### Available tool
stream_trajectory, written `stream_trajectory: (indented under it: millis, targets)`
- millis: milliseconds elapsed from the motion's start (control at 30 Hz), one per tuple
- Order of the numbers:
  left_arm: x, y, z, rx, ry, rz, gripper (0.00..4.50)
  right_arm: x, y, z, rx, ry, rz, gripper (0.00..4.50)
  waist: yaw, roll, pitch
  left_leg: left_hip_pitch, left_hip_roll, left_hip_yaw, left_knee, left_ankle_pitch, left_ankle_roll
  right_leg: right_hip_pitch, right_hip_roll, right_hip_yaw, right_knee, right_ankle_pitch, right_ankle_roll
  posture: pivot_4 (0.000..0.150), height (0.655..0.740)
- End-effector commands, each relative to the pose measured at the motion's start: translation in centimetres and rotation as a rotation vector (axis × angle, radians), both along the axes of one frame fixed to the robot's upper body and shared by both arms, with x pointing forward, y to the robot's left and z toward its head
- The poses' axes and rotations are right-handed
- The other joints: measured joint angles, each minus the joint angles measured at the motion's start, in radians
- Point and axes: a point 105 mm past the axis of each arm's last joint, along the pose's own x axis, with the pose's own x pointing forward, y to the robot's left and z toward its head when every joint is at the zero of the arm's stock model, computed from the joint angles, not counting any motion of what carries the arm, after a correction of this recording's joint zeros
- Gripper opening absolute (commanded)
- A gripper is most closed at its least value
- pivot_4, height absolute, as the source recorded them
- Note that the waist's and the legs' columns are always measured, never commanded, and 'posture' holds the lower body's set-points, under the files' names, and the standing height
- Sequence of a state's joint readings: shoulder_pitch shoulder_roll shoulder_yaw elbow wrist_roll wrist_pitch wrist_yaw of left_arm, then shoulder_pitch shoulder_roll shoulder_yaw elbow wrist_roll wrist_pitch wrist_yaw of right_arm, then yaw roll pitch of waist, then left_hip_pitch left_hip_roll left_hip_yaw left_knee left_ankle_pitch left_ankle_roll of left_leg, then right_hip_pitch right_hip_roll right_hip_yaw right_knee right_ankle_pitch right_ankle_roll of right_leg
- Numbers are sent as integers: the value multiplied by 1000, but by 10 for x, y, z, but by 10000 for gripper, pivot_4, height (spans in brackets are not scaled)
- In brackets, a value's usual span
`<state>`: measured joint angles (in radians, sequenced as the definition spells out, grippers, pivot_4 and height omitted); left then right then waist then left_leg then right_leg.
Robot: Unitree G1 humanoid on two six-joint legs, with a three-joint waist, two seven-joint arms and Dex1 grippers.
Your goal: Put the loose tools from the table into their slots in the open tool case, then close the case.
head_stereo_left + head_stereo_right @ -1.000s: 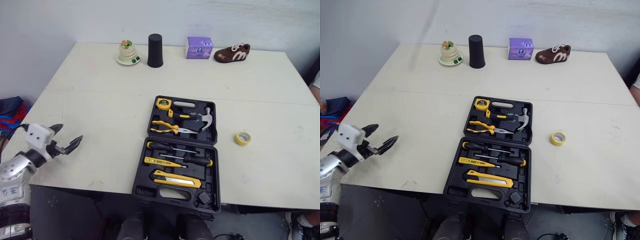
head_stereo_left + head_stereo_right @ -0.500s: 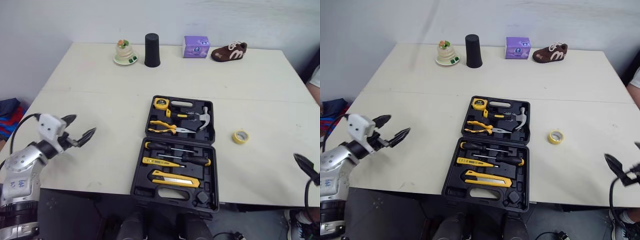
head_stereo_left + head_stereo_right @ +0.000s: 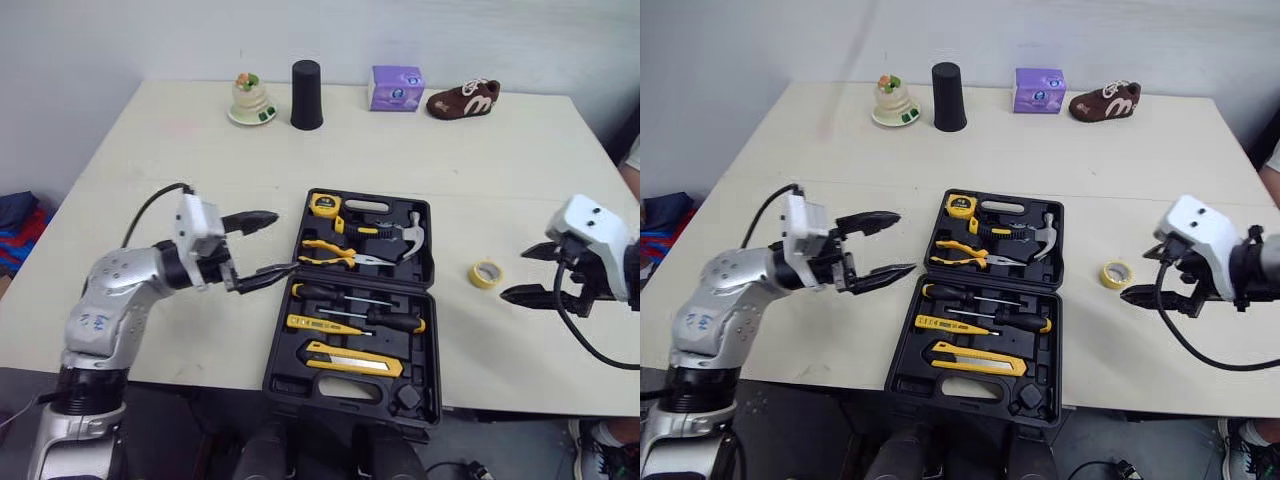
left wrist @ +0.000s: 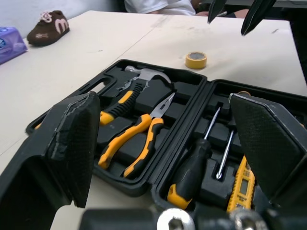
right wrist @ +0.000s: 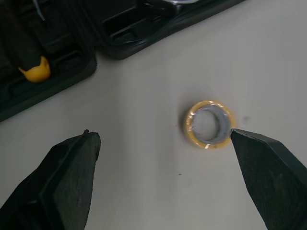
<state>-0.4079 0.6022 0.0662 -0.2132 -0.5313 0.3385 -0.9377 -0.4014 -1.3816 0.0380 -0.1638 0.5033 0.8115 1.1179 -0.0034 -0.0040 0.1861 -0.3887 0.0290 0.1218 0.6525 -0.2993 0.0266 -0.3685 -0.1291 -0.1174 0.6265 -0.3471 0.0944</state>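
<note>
The yellow tape roll [image 3: 486, 274] is lying loose on the pale, matte table [image 3: 200, 150]. It is sitting at 3 o'clock from the open tool case [image 3: 300, 383] and near the right tool [image 3: 514, 272], at that tool's 9 o'clock. The right tool's black wedge-shaped fingers are standing wide apart. The roll is showing as a flat ring with a grey core. The left tool [image 3: 287, 240] is hovering, spread open, at the case's 9 o'clock edge. The case, black moulded plastic, is holding yellow-handled pliers [image 3: 335, 257].

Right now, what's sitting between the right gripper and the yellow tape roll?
Nothing. Only bare table lies between the right gripper and the yellow tape roll, as the right wrist view shows.
</note>
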Motion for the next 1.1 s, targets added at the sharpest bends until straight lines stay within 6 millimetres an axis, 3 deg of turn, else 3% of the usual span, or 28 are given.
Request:
stream_trajectory:
  millis: [33,200,667,800,1000,1100]
  targets:
    - [-10,-19,14,-19,-72,-65,44732,10,-1,-10,-98,43,53,45000,0,0,0,-2,0,0,1,0,0,-1,0,0,0,0,0,1500,7380]
    - [-19,-27,9,-11,-46,-111,44732,32,6,-20,-121,41,90,45000,0,-1,1,-3,0,1,4,2,0,-3,0,0,2,1,1,1500,7380]
    - [-23,-27,4,18,-47,-109,44732,48,-1,-38,-170,104,96,45000,2,-1,1,-4,0,0,5,3,0,-3,1,0,4,1,1,1500,7380]
    - [-22,-28,4,23,-55,-115,45000,47,-3,-41,-186,132,98,32992,2,-1,1,-4,0,0,6,3,0,-3,1,0,4,1,1,1500,7380]
    - [-23,-28,2,32,-58,-133,45000,50,-3,-42,-198,104,115,1602,2,-1,1,-4,0,0,7,3,0,-3,0,0,5,1,1,1500,7380]
    - [-25,-29,1,38,-59,-155,45000,51,-3,-38,-222,75,143,654,2,-1,1,-4,0,0,7,3,0,-3,0,0,6,1,1,1500,7380]
